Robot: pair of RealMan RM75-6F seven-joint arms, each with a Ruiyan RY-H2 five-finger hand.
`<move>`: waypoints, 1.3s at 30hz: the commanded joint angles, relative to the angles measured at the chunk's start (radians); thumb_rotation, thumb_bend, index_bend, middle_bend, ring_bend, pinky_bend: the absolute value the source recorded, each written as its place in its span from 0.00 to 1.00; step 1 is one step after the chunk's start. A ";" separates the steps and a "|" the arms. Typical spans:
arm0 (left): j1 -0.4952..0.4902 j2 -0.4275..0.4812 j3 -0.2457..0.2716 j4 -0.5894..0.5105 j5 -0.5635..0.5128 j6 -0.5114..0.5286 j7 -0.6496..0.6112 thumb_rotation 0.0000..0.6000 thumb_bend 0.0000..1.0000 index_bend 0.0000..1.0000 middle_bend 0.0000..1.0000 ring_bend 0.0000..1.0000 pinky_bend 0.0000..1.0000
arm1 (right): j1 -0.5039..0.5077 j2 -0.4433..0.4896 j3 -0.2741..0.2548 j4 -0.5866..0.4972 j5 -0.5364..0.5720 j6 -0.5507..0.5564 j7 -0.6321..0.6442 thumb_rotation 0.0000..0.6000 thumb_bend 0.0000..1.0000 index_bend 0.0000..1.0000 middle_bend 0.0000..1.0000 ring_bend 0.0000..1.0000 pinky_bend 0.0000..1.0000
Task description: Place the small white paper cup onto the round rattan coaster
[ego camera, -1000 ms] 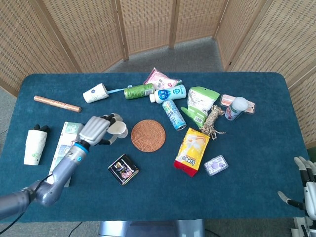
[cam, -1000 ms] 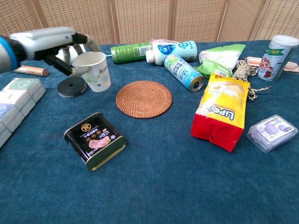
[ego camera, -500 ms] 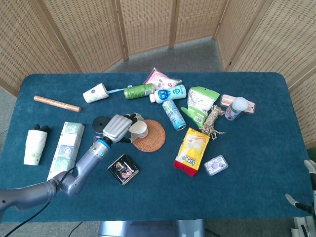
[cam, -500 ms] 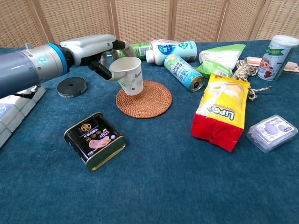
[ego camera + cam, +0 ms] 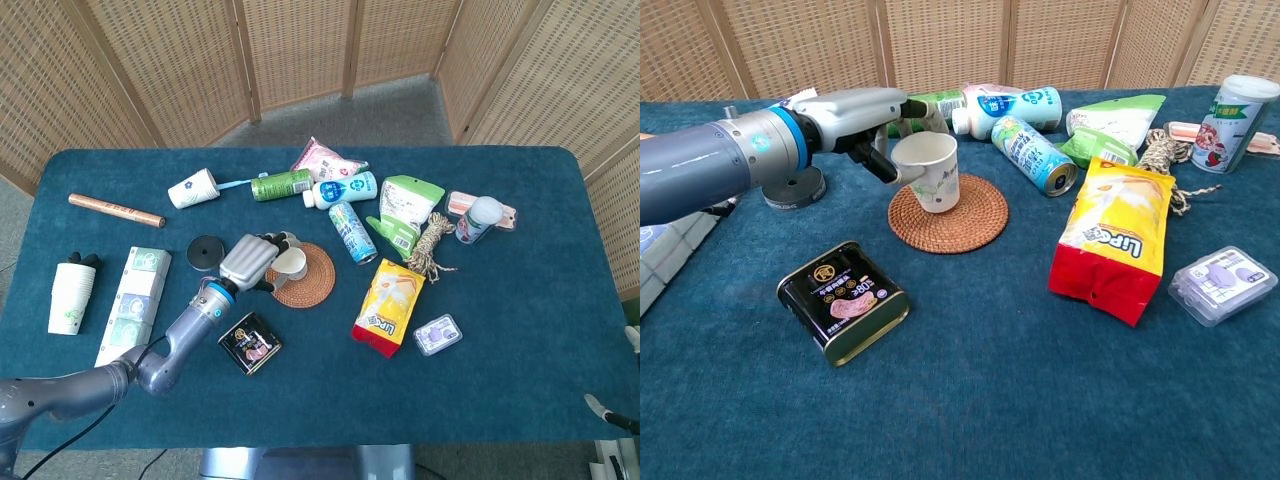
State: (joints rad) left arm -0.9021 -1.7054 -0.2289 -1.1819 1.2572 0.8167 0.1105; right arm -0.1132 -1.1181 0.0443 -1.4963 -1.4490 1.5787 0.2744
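While the left hand [image 5: 862, 112] reaches in from the left edge of the chest view, we see its fingers wrapped around the small white paper cup [image 5: 928, 172], clamped on its far side and rim. The cup stands upright with its base over the left half of the round rattan coaster [image 5: 948, 212], just left of frame centre; whether it rests on the weave or sits just above it we cannot tell. In the head view the same hand [image 5: 252, 262] leaves most of the cup [image 5: 293, 263] in view, and the coaster [image 5: 308, 280] shows to its right.

The right hand barely enters the head view (a sliver at the lower right corner), so we cannot tell how its fingers lie.

Around the coaster in the chest view: a black tin [image 5: 843, 301] lies below and left of it, a black disc [image 5: 795, 189] sits to the left behind the forearm, and a yellow snack bag [image 5: 1115, 240] lies to the right. A patterned can [image 5: 1034, 154] lies on its side at upper right of the coaster, with a green can [image 5: 923, 109] and a white bottle [image 5: 1005, 105] along the top. All rest on the blue table [image 5: 990, 400].
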 commanded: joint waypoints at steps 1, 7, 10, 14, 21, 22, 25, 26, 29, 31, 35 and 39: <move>-0.003 0.002 0.006 -0.003 -0.005 -0.011 0.000 0.86 0.46 0.11 0.16 0.23 0.39 | -0.002 0.000 -0.001 0.001 -0.001 -0.001 0.010 1.00 0.14 0.00 0.00 0.00 0.00; -0.004 0.017 0.017 -0.022 -0.016 -0.024 0.005 0.85 0.45 0.00 0.01 0.03 0.26 | -0.005 -0.001 -0.002 0.006 -0.004 -0.003 0.020 1.00 0.14 0.00 0.00 0.00 0.00; -0.002 0.036 0.016 -0.046 -0.032 -0.031 0.010 0.79 0.44 0.00 0.00 0.00 0.17 | -0.005 0.000 0.000 0.004 -0.008 0.000 0.021 1.00 0.14 0.00 0.00 0.00 0.00; 0.004 0.062 0.018 -0.079 -0.036 -0.024 0.013 0.76 0.44 0.00 0.00 0.00 0.06 | -0.004 0.002 0.002 0.002 -0.013 0.002 0.025 1.00 0.15 0.00 0.00 0.00 0.00; 0.053 0.163 0.014 -0.219 -0.016 0.056 -0.012 0.75 0.45 0.00 0.00 0.00 0.01 | 0.003 0.000 0.004 -0.002 -0.021 -0.004 0.021 1.00 0.14 0.00 0.00 0.00 0.00; 0.072 0.195 0.018 -0.263 -0.008 0.080 -0.017 0.75 0.45 0.00 0.00 0.00 0.01 | 0.007 -0.002 0.006 -0.003 -0.023 -0.007 0.017 1.00 0.14 0.00 0.00 0.00 0.00; 0.134 0.287 0.042 -0.380 0.022 0.155 -0.017 0.75 0.44 0.00 0.00 0.00 0.01 | 0.020 -0.006 0.009 -0.007 -0.030 -0.017 0.004 1.00 0.15 0.00 0.00 0.00 0.00; 0.157 0.317 0.054 -0.415 0.031 0.181 -0.011 0.75 0.44 0.00 0.00 0.00 0.01 | 0.025 -0.008 0.010 -0.009 -0.034 -0.020 -0.001 1.00 0.14 0.00 0.00 0.00 0.00; 0.246 0.417 0.103 -0.538 0.065 0.283 0.016 0.76 0.44 0.00 0.00 0.00 0.00 | 0.040 -0.016 0.011 -0.017 -0.050 -0.027 -0.018 1.00 0.14 0.00 0.00 0.00 0.00; 0.315 0.484 0.146 -0.615 0.100 0.360 0.029 0.75 0.44 0.00 0.00 0.00 0.00 | 0.050 -0.022 0.013 -0.023 -0.059 -0.030 -0.030 1.00 0.14 0.00 0.00 0.00 0.00; 0.449 0.581 0.228 -0.703 0.178 0.513 0.025 0.75 0.44 0.00 0.00 0.00 0.00 | 0.065 -0.035 0.016 -0.036 -0.069 -0.036 -0.066 1.00 0.14 0.00 0.00 0.00 0.00; 0.574 0.650 0.298 -0.737 0.227 0.645 0.025 0.75 0.45 0.00 0.00 0.00 0.00 | 0.080 -0.044 0.019 -0.047 -0.077 -0.044 -0.111 1.00 0.14 0.00 0.00 0.00 0.00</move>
State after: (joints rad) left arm -0.4148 -1.1221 0.0049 -1.8720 1.4307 1.3738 0.1301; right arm -0.0399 -1.1571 0.0613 -1.5383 -1.5221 1.5392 0.1778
